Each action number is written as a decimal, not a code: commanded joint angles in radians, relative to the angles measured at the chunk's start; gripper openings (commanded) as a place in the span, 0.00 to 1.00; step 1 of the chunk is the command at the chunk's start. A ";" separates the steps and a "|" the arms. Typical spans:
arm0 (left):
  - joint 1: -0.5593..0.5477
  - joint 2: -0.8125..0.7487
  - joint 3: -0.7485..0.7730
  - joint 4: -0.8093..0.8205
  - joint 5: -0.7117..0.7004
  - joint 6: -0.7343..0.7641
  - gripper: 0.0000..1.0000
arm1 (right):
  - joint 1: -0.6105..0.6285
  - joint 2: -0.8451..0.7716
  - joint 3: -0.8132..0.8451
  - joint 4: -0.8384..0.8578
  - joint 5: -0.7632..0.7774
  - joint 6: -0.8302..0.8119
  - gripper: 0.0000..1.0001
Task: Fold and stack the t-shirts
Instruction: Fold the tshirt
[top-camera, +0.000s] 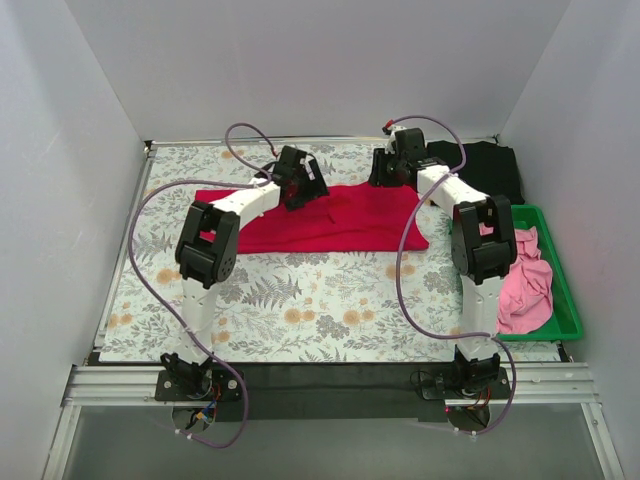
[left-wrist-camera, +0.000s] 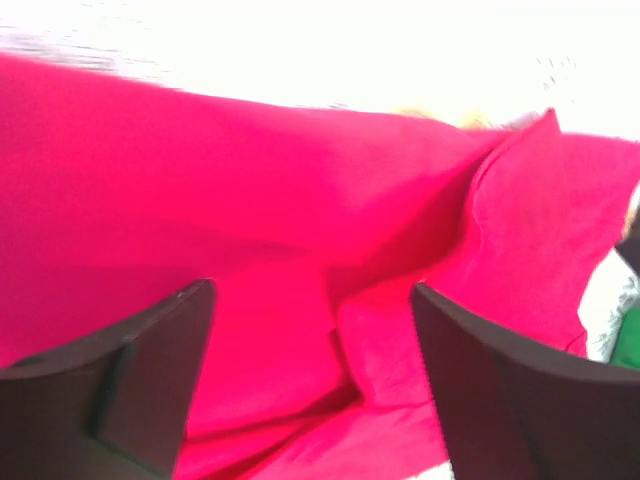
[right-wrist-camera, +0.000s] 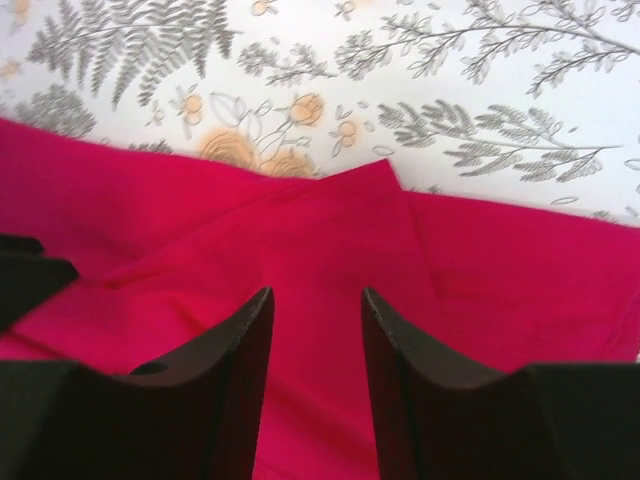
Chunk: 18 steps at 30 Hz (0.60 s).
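Note:
The crimson red t-shirt (top-camera: 330, 218) lies spread across the far middle of the floral tablecloth (top-camera: 300, 300). My left gripper (top-camera: 303, 186) is open just above the shirt's upper middle part; in the left wrist view (left-wrist-camera: 312, 290) folds of red cloth (left-wrist-camera: 300, 200) fill the space between its jaws. My right gripper (top-camera: 388, 170) is open over the shirt's far right edge; in the right wrist view (right-wrist-camera: 317, 292) its jaws hover over a folded red corner (right-wrist-camera: 340, 230). A black t-shirt (top-camera: 485, 165) lies at the far right. Pink t-shirts (top-camera: 525, 280) lie in the bin.
A green plastic bin (top-camera: 563, 290) stands at the right edge of the table. White walls close in the back and both sides. The tablecloth's near half (top-camera: 330, 320) shows its fern and flower print.

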 joint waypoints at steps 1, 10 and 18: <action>0.064 -0.219 -0.054 -0.081 -0.122 -0.012 0.77 | -0.001 -0.128 -0.075 0.013 -0.106 -0.020 0.41; 0.297 -0.575 -0.481 -0.208 -0.139 -0.119 0.85 | 0.117 -0.260 -0.262 -0.027 -0.177 -0.161 0.50; 0.460 -0.612 -0.594 -0.182 -0.176 -0.089 0.80 | 0.218 -0.237 -0.256 -0.072 -0.108 -0.250 0.50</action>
